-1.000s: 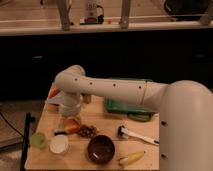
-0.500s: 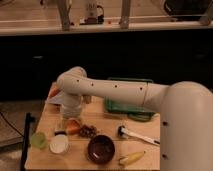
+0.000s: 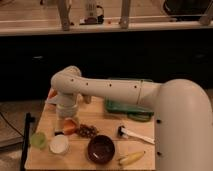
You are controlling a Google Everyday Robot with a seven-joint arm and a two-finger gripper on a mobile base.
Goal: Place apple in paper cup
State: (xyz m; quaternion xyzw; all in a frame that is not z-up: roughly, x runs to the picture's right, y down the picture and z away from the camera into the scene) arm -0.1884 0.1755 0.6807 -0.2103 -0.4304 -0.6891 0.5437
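The apple (image 3: 70,125) is a small orange-red fruit on the wooden table, left of centre. My gripper (image 3: 67,119) hangs from the white wrist cylinder (image 3: 66,107), straight down onto the apple's left side. The wrist and apple hide most of the gripper. The paper cup (image 3: 59,144) is short and white. It stands upright just in front of the apple, near the table's front left, and its mouth looks empty.
A pale green cup (image 3: 38,139) stands left of the paper cup. A brown clustered lump (image 3: 88,131) lies right of the apple. A dark brown bowl (image 3: 101,149), a yellow banana (image 3: 131,158), a white-handled brush (image 3: 134,134) and a green tray (image 3: 126,106) are further right.
My wrist has moved a little to the left. The apple has shifted a little left with it; the cups have not moved.
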